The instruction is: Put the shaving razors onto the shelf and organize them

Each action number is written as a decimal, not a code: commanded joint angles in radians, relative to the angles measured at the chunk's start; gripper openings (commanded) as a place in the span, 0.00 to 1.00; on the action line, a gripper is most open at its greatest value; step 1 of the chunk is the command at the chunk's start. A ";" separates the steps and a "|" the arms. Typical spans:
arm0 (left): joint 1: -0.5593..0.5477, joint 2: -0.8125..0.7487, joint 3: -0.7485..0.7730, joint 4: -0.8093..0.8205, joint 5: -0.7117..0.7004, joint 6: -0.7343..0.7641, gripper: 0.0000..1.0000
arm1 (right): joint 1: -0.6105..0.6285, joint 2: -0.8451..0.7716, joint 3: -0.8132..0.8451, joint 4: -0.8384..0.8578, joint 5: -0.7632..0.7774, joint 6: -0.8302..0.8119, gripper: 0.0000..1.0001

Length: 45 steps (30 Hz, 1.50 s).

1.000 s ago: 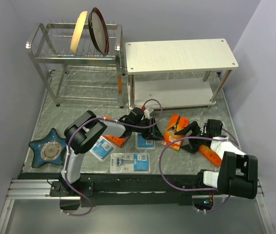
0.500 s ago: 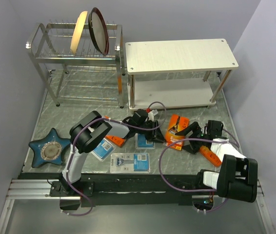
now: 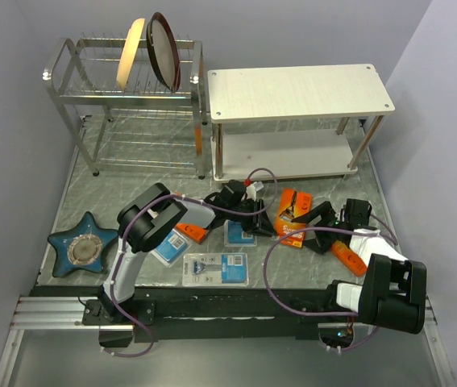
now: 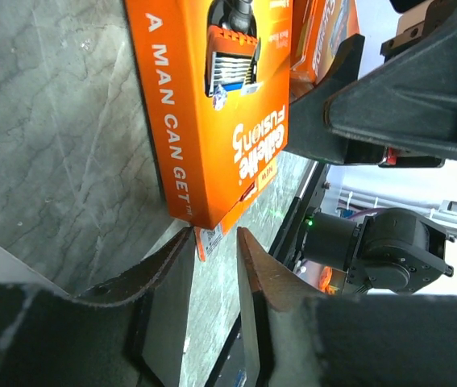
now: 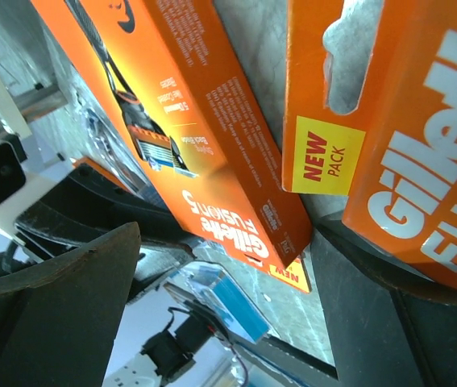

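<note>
- Star dish [image 3: 83, 246]: far left, beside the table's [image 3: 325, 181] left edge, well apart from every pack.
- Rack [image 3: 123, 105]: back left, its right end just beside the shelf.
- Shelf [image 3: 301, 89]: back right, long axis left to right. Open table lies between its front legs and the packs.
- Left clear pack [image 3: 168, 244]: flat on the table, long axis diagonal, partly under the left arm.
- Left orange pack [image 3: 192, 232]: touching it, mostly hidden by the arm.
- Front clear pack [image 3: 214, 268]: nearest the front edge, long axis parallel to that edge.
- Middle clear pack [image 3: 240, 234]: long axis near to far.
- Left gripper [image 4: 212, 234]: low over the table, fingers a narrow gap apart, at the near corner of the middle orange pack.
- Middle orange pack [image 3: 292, 211]: flat, long axis near to far, slightly tilted, far end toward the shelf.
- Second orange pack [image 5: 405, 121]: just beside it, over the right finger.
- Right gripper [image 5: 228, 242]: fingers wide apart, flanking the middle orange pack's near end.
</note>
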 commanded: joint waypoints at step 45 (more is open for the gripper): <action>0.005 -0.094 -0.230 0.191 0.086 -0.092 0.59 | 0.016 0.083 -0.044 -0.019 0.019 -0.048 0.56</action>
